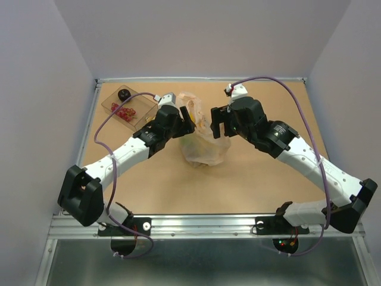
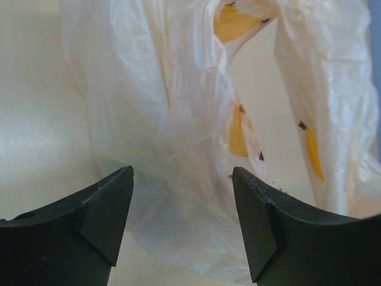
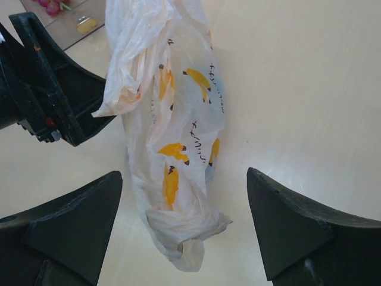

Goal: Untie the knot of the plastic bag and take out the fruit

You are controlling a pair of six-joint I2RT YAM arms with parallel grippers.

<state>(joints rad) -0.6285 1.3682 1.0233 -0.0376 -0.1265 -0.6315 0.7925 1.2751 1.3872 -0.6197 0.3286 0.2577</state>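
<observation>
Both grippers stand released and empty: the left gripper (image 1: 189, 117) and right gripper (image 1: 219, 124) flank the top of the plastic bag (image 1: 204, 148), which slumps mid-counter (image 1: 268, 179). The fruit is hidden inside it, and we cannot tell whether the knot is undone. Risk, in our judgement: the thin crinkly film may slip or tear if pinched away from the knot, or the light bag may drag across the smooth tan counter instead of opening. Plain white walls (image 1: 196, 36) enclose three sides, and a clear tray (image 1: 141, 106) sits back-left.

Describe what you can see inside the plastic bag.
Nothing definite. The plastic bag, crinkled and banana-printed, hides its contents; only a faint greenish tint shows through, no identifiable fruit.
</observation>
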